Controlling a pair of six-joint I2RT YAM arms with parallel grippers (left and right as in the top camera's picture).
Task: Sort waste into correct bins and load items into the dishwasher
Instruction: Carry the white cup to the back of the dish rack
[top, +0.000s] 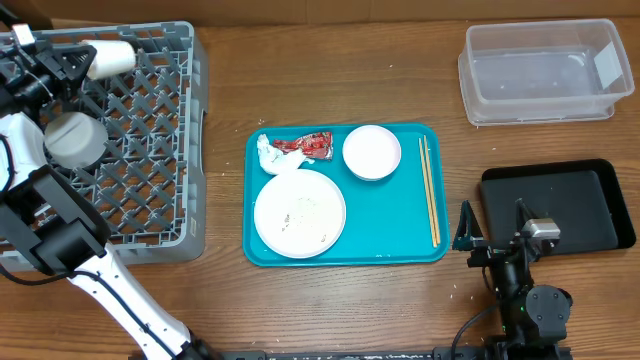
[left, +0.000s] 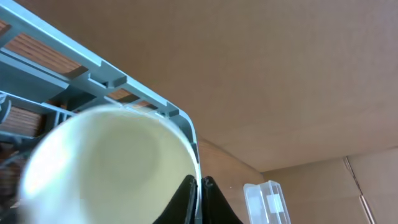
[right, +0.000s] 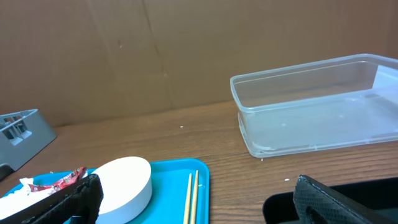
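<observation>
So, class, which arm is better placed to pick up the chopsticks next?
Right. The right gripper stands open beside the tray edge nearest the chopsticks; the left gripper is shut on a cup over the rack.

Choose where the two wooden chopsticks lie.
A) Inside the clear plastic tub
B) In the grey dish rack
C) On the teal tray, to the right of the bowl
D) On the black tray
C: the chopsticks lie side by side on the teal tray, along its right edge, to the right of the bowl.
</observation>
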